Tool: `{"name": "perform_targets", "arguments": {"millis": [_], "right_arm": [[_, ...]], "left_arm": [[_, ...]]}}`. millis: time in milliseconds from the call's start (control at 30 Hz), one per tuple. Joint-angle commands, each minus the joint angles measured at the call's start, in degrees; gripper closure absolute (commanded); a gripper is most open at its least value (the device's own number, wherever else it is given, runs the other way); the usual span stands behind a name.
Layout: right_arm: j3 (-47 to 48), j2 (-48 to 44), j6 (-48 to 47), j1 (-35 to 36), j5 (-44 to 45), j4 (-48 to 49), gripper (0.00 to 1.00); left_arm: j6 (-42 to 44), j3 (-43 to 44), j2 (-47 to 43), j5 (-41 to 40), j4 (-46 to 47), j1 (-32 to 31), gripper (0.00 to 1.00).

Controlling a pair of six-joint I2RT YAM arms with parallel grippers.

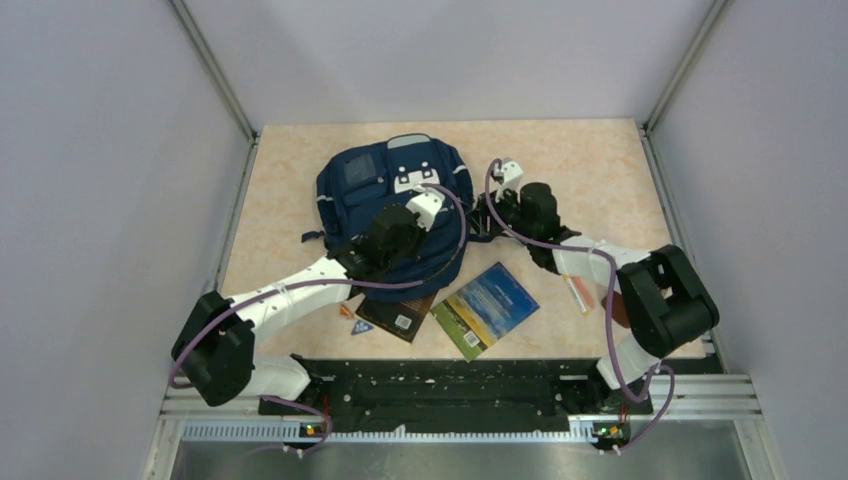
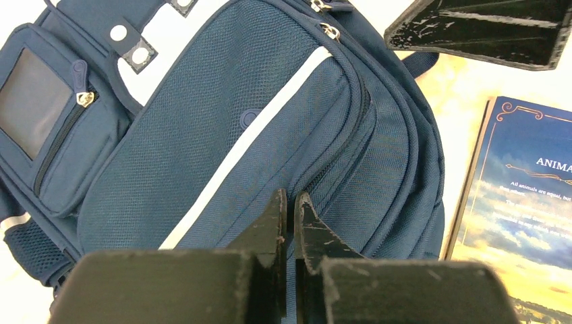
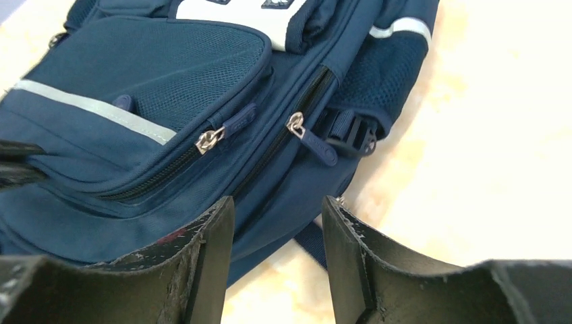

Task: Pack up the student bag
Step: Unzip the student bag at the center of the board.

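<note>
Left of centre on your pale marbled tabletop, toward the far side, is where the student bag lies: a large navy blue fabric backpack resting flat, front pockets facing up, with white patches near its far end and pale reflective stripes across the pockets. Your left gripper is over the near part of the bag. Its black fingers are pressed together with only a sliver between them, and their tips sit against the navy mesh beside a zip seam. You cannot tell whether any fabric is caught between them. Your right gripper sits just beside the bag's right edge, raised above the table. Its fingers are spread, nothing is between them, and they are apart from the fabric. Beyond them you can see two metal zip pulls on the bag's side, each with a short navy tab, and a black plastic buckle further right. Near the bag, between your two arms, a paperback book with a blue sky cover and a green edge lies flat and angled. Just left of it, a dark-covered book is partly hidden under the bag. A small orange and blue scrap lies left of that. A thin orange stick-like item rests by your right arm, too small to identify.
</note>
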Motion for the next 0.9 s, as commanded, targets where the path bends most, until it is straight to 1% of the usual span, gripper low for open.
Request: {"name": "perform_targets", "arguments": {"millis": [0, 67, 267, 467, 633, 733, 800, 867], "right_arm": [[4.77, 3.16, -13.41, 0.31, -2.16, 3.71, 0.5], [5.99, 4.85, -16.13, 0.26, -1.46, 3.08, 0.5], [6.2, 8.64, -22.71, 0.26, -2.95, 6.26, 0.5], [6.69, 12.1, -26.26, 0.26, -2.7, 11.06, 0.5], [8.09, 14.93, -27.85, 0.27, -4.05, 13.24, 0.54], [8.73, 15.61, -27.99, 0.26, -5.28, 13.58, 0.59], [8.73, 15.88, -27.78, 0.26, -5.68, 14.43, 0.7], [8.71, 15.83, -27.48, 0.26, -5.37, 14.4, 0.84]], "left_arm": [[0.38, 4.04, -2.59, -2.17, 0.52, 1.05, 1.0], [0.26, 4.43, -2.75, -2.07, 0.21, 1.14, 1.0], [0.13, 5.75, -2.77, -1.74, -0.45, 1.49, 1.0], [0.12, 6.44, -3.0, -1.59, -2.48, 1.57, 1.0], [-0.25, 6.62, -2.9, -1.0, -2.27, 1.83, 1.0], [-0.68, 6.86, -2.45, 0.05, -2.26, 2.3, 1.0], [-1.1, 6.73, -2.27, 0.78, -1.98, 2.73, 1.0], [-1.58, 6.75, -2.07, 1.35, -1.71, 3.32, 1.0]]}}
